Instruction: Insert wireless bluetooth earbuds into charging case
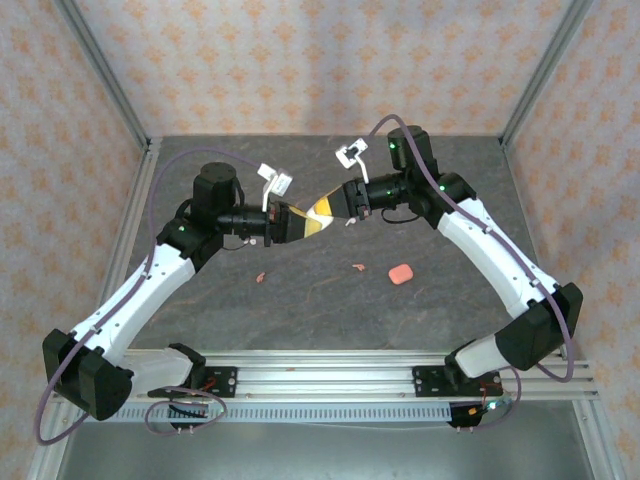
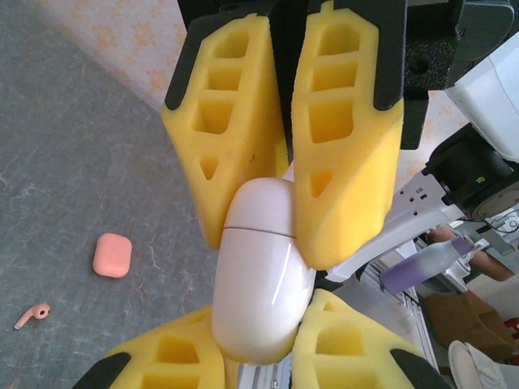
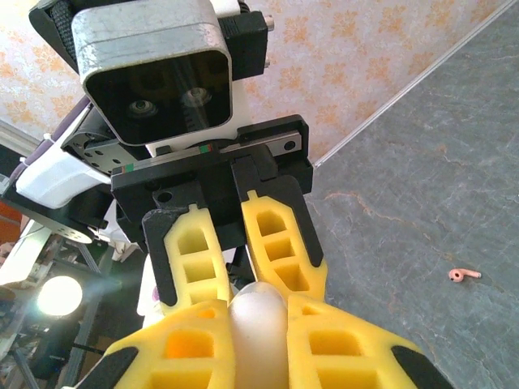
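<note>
A white charging case [image 2: 261, 279], lid closed along a thin seam, hangs in the air between both grippers. My left gripper [image 2: 259, 348] is shut on its lower body, with yellow fingers [image 2: 357, 348] pressed against each side. My right gripper [image 3: 259, 344] is shut on the lid end [image 3: 259, 324], and its fingers [image 2: 345, 162] come down from above in the left wrist view. The two grippers meet tip to tip [image 1: 320, 212] above the table's middle. A salmon-pink earbud [image 1: 358, 267] lies on the table, with another [image 1: 261, 277] to its left.
A closed salmon-pink case [image 1: 400, 273] rests on the grey table [image 1: 300, 310] right of the earbuds, also seen as a pink case [image 2: 112, 255] beside an earbud [image 2: 32, 314]. Patterned walls and metal posts [image 1: 105, 80] bound the cell. A rail [image 1: 330, 375] runs along the near edge.
</note>
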Tool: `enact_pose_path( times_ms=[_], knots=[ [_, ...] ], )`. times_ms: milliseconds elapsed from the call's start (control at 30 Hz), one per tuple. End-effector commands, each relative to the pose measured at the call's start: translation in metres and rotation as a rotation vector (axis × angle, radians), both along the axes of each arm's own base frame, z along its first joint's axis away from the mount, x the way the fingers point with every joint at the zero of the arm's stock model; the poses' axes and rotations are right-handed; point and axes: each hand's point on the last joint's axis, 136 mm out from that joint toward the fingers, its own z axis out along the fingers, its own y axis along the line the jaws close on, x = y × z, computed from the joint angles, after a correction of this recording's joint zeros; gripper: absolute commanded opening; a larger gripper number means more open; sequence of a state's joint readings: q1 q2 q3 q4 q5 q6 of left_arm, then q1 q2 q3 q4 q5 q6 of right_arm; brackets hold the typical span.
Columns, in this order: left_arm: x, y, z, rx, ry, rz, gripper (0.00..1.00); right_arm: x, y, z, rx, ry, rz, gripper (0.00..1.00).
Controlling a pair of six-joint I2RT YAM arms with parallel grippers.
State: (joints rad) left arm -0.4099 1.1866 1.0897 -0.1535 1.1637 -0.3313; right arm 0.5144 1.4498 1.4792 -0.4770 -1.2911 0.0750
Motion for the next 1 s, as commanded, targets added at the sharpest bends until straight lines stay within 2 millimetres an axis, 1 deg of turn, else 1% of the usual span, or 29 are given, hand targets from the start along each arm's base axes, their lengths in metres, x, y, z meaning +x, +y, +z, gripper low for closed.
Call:
enact_pose_path(
  times_ms=[0, 33, 100, 167, 233, 300, 433, 500, 633, 700, 833, 900, 967],
  knots=[
    [0.008, 0.003, 0.022, -0.043, -0.097, 0.055, 0.27, -0.014, 0.002, 0.007, 0.025, 0.008, 0.041, 0.04],
    [0.008, 0.004, 0.021, -0.042, -0.094, 0.061, 0.34, -0.015, 0.002, 0.007, 0.026, 0.005, 0.041, 0.04],
    [0.007, 0.003, 0.023, -0.046, -0.091, 0.059, 0.41, -0.016, 0.001, 0.007, 0.027, 0.004, 0.041, 0.04],
    [0.006, 0.004, 0.024, -0.050, -0.089, 0.057, 0.43, -0.017, 0.001, 0.006, 0.028, 0.006, 0.043, 0.04],
    [0.005, 0.004, 0.025, -0.051, -0.086, 0.054, 0.42, -0.018, 0.002, 0.005, 0.027, 0.016, 0.047, 0.04],
    [0.004, 0.004, 0.025, -0.053, -0.087, 0.055, 0.36, -0.017, 0.002, 0.005, 0.029, 0.021, 0.047, 0.04],
    [0.006, 0.004, 0.023, -0.051, -0.082, 0.060, 0.20, -0.015, 0.003, 0.006, 0.033, 0.032, 0.039, 0.04],
    [0.007, 0.004, 0.021, -0.049, -0.079, 0.067, 0.15, -0.014, 0.005, 0.006, 0.036, 0.047, 0.032, 0.06],
    [0.010, 0.005, 0.015, -0.039, -0.069, 0.093, 0.09, -0.008, 0.006, 0.002, 0.035, 0.084, 0.004, 0.14],
    [0.012, 0.006, 0.013, -0.036, -0.064, 0.103, 0.08, -0.007, 0.007, -0.001, 0.035, 0.095, -0.005, 0.18],
    [0.014, 0.007, 0.011, -0.030, -0.059, 0.119, 0.05, -0.004, 0.008, -0.002, 0.047, 0.114, -0.022, 0.32],
    [0.015, 0.008, 0.011, -0.027, -0.063, 0.131, 0.04, -0.002, 0.009, 0.000, 0.050, 0.117, -0.033, 0.38],
    [0.014, 0.010, 0.009, -0.023, -0.064, 0.142, 0.03, 0.001, 0.009, 0.000, 0.047, 0.120, -0.054, 0.41]
  ],
)
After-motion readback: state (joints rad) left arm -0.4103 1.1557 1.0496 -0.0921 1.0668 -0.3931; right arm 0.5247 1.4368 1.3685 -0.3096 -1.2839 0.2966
